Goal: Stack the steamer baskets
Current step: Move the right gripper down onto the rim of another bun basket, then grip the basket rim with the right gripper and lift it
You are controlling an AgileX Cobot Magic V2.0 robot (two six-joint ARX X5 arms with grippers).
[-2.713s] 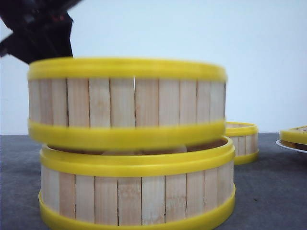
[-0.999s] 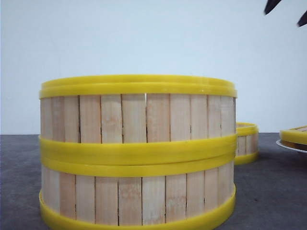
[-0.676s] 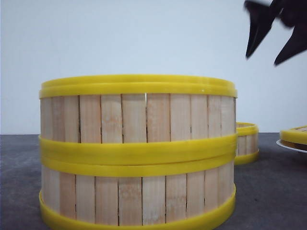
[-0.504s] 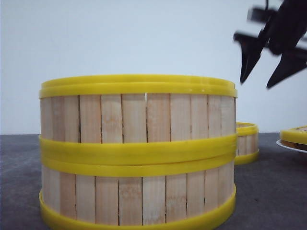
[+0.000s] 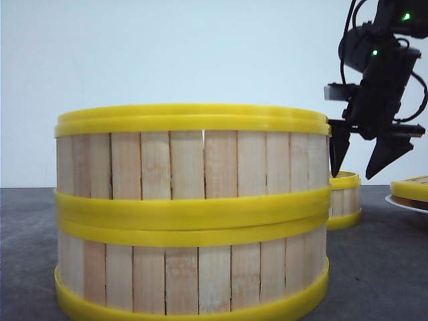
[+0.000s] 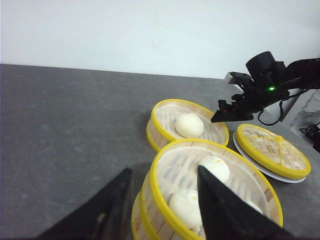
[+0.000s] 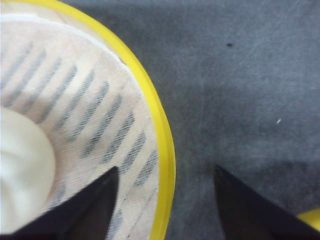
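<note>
Two steamer baskets [image 5: 192,210] stand stacked at the front, yellow bands touching. From the left wrist the top basket [image 6: 235,172] shows buns on a cloth liner. My left gripper [image 6: 164,169] hangs open above its near rim, holding nothing. A third steamer basket [image 5: 345,198] sits behind to the right, with one bun [image 6: 189,125] inside. My right gripper [image 5: 364,157] is open just above it. In the right wrist view its fingers [image 7: 95,205] straddle the yellow rim [image 7: 165,150], one over the liner, one over the table.
A white plate [image 5: 401,202] at the far right carries a woven bamboo lid with a yellow rim [image 6: 272,152]. The tabletop is dark grey [image 6: 65,125]. Cables and the table's edge lie at the far right [image 6: 310,130].
The upper basket, held in the air 2.7 s ago, now rests on the lower one, and the left arm has left the front view. My right gripper came down from the upper right over the third basket.
</note>
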